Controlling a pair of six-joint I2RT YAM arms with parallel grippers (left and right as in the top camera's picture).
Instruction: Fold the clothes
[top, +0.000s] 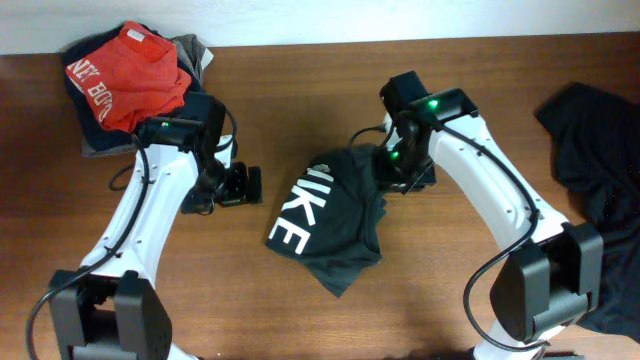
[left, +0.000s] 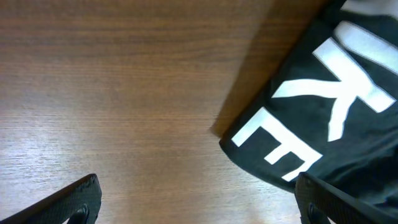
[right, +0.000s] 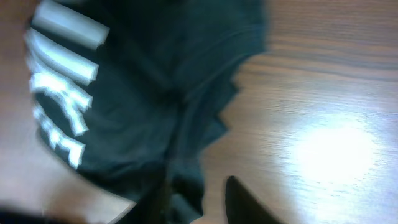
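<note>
A charcoal-black T-shirt (top: 330, 215) with big white block letters lies crumpled in the middle of the table. My left gripper (top: 240, 186) hovers just left of it, open wide over bare wood (left: 199, 208); its right finger (left: 339, 202) sits at the shirt's lettered corner (left: 323, 118). My right gripper (top: 396, 170) is at the shirt's upper right edge. In the blurred right wrist view its jaws (right: 198, 190) stand apart, with a fold of the shirt (right: 155, 106) between them and wood showing beside the right finger (right: 245, 202).
A pile of clothes lies at the back left: a red piece (top: 125, 75) on top of navy and grey ones. Another black heap (top: 595, 170) spreads along the right edge of the table.
</note>
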